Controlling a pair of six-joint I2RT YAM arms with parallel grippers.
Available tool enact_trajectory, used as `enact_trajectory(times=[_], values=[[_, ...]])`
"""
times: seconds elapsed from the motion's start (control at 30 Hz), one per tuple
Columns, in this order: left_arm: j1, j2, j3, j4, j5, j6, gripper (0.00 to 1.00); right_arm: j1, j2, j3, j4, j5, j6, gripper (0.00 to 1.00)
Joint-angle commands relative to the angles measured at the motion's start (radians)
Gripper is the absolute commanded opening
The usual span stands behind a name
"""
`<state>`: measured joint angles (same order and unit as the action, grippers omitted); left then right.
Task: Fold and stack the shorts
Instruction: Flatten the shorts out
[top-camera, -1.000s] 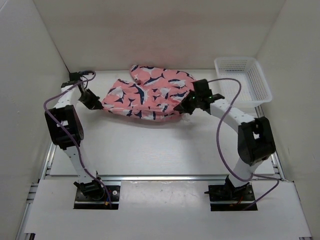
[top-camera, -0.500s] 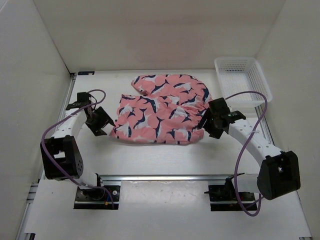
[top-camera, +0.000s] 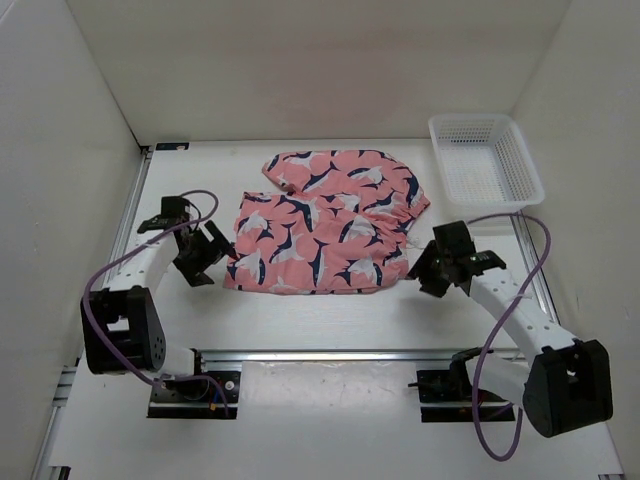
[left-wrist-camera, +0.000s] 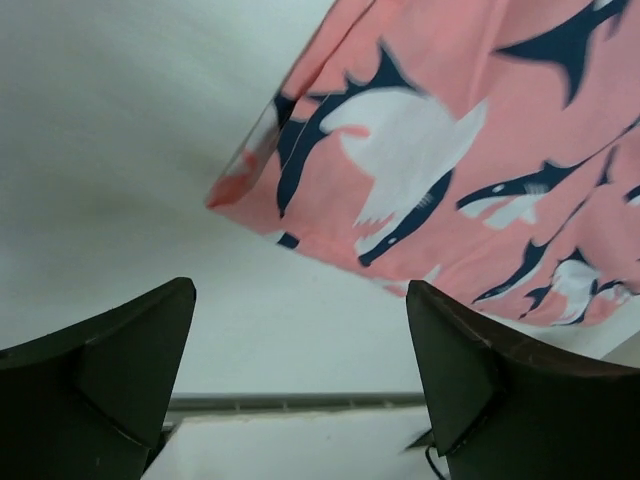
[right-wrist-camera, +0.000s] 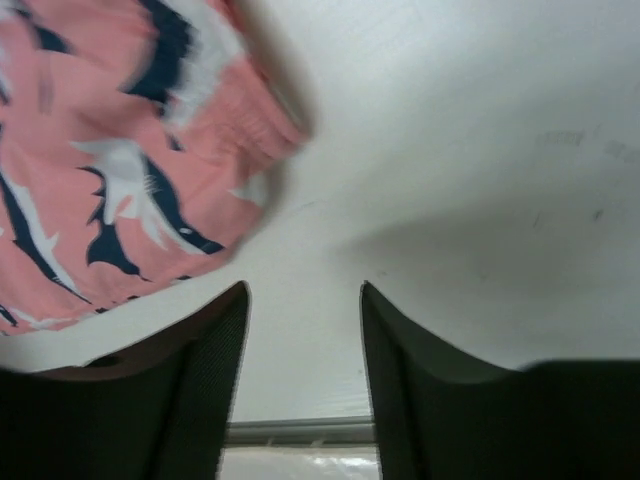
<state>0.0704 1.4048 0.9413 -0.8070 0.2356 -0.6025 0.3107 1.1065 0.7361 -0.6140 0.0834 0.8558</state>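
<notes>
The coral-pink shorts (top-camera: 325, 225) with navy-and-white fish shapes lie folded flat in the middle of the table. My left gripper (top-camera: 212, 258) sits just off their left edge, open, with nothing between its fingers. In the left wrist view the shorts' corner (left-wrist-camera: 400, 150) lies ahead of the wide-apart jaws of the left gripper (left-wrist-camera: 300, 300). My right gripper (top-camera: 428, 272) is off the shorts' lower right corner, open and empty. The right wrist view shows the shorts (right-wrist-camera: 120, 160) at upper left and bare table between the tips of the right gripper (right-wrist-camera: 304, 295).
A white mesh basket (top-camera: 484, 160) stands at the back right corner. White walls enclose the table on three sides. A metal rail (top-camera: 330, 354) runs along the near edge in front of the arm bases.
Both grippers carried the shorts toward the near side, let them go and opened. The shorts now lie flat on the table, and both grippers are just off the cloth's edges.
</notes>
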Motion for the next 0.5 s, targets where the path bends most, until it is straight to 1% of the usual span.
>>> enact_trajectory(times=[0.0, 0.03, 0.1, 0.13, 0.17, 0.23, 0.33, 0.43, 0.47], values=[[-0.027, 0.016, -0.027, 0.037, -0.008, -0.025, 1.00, -0.036, -0.031, -0.136, 0.162, -0.227, 0.103, 0.59], [-0.027, 0.041, -0.036, 0.049, -0.009, -0.025, 1.00, -0.059, -0.031, -0.154, 0.189, -0.273, 0.112, 0.70], [-0.027, 0.052, -0.036, 0.063, -0.009, -0.025, 1.00, -0.081, -0.031, -0.165, 0.217, -0.283, 0.112, 0.78], [-0.037, 0.063, -0.045, 0.083, -0.009, -0.025, 1.00, -0.099, -0.031, -0.165, 0.217, -0.283, 0.112, 0.87], [-0.037, 0.072, -0.045, 0.094, -0.009, -0.025, 1.00, -0.110, -0.031, -0.156, 0.217, -0.283, 0.097, 0.90], [-0.047, 0.107, -0.045, 0.103, -0.009, -0.025, 1.00, -0.143, -0.010, -0.147, 0.238, -0.303, 0.083, 0.93], [-0.067, 0.151, -0.056, 0.129, -0.027, -0.040, 0.91, -0.174, 0.056, -0.147, 0.304, -0.346, 0.072, 0.93], [-0.067, 0.160, -0.094, 0.179, -0.036, -0.080, 0.86, -0.174, 0.133, -0.138, 0.364, -0.370, 0.072, 0.92], [-0.078, 0.160, -0.104, 0.192, -0.036, -0.089, 0.85, -0.174, 0.168, -0.138, 0.381, -0.388, 0.072, 0.90]])
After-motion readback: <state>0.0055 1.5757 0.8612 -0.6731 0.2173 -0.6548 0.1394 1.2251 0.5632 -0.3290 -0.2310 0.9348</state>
